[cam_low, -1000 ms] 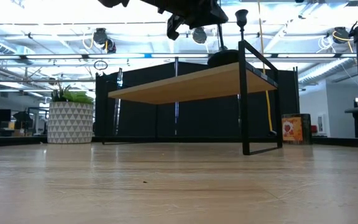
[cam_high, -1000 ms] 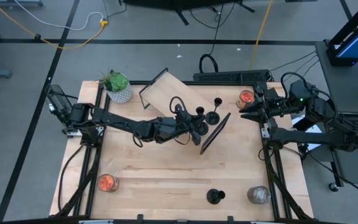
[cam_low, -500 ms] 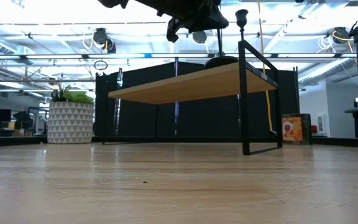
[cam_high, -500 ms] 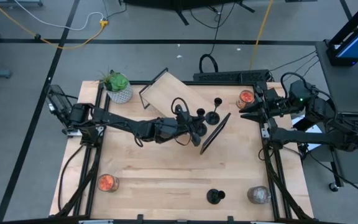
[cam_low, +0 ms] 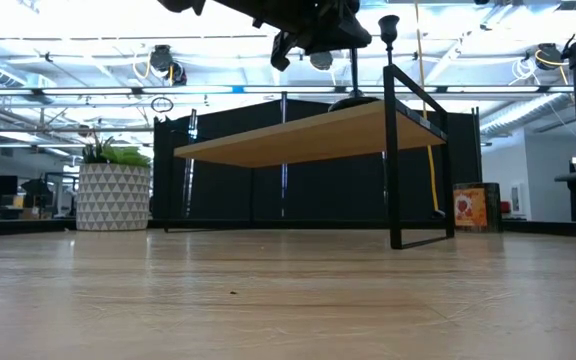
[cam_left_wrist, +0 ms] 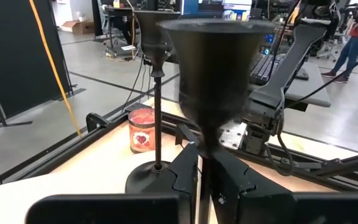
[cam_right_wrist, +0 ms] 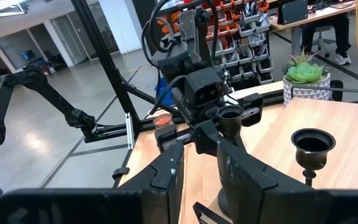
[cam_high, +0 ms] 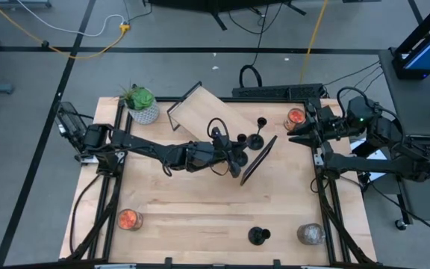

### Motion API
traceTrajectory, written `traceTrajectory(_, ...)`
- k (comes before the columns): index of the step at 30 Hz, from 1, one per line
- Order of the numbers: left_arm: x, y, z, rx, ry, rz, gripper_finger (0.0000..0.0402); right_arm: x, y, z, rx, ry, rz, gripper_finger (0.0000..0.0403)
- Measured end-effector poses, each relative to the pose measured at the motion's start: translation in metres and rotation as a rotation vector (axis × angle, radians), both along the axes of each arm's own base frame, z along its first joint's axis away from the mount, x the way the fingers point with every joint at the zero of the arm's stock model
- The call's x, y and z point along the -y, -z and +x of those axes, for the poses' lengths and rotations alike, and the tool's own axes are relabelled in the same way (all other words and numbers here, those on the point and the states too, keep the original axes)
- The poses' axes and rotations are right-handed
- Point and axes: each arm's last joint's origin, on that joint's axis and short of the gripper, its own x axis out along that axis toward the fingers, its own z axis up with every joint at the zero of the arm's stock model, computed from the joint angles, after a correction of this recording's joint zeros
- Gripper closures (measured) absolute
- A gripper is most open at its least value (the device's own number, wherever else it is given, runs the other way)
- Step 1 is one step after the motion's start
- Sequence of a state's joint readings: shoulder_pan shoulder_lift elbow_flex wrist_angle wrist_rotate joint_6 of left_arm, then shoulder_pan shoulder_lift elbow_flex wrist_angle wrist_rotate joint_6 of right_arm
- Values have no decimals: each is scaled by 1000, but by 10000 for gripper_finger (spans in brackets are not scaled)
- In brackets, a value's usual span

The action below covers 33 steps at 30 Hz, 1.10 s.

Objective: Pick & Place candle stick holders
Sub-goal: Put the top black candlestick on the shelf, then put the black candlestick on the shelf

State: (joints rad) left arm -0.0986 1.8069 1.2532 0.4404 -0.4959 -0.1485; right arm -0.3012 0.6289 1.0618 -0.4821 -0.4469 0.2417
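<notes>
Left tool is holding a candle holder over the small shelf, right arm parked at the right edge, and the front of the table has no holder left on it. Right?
Not quite: one candle stick holder stands near the table's front edge, as the high view shows. The rest holds: the left tool grips a holder by its stem over the small shelf, beside another holder already standing there, and the right tool waits at the right edge.

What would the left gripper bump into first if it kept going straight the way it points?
Probably the second candle stick holder standing just ahead on the wooden shelf. The left gripper already grips one candle stick holder, so that held one would likely touch it first. Farther along waits the right gripper.
</notes>
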Motion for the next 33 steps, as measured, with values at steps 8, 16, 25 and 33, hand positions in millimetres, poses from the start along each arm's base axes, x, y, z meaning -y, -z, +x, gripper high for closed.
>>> traceTrajectory(8,0,1,0,-6,0,3,338,0,0,0,-1,0,2,314)
traceTrajectory(16,0,0,0,-24,4,46,279,0,0,0,-2,1,7,314)
traceTrajectory(25,0,1,0,-52,8,92,198,0,0,0,-2,-2,8,314)
traceTrajectory(33,1,4,-4,-126,-3,104,151,0,0,0,-1,-2,8,314)
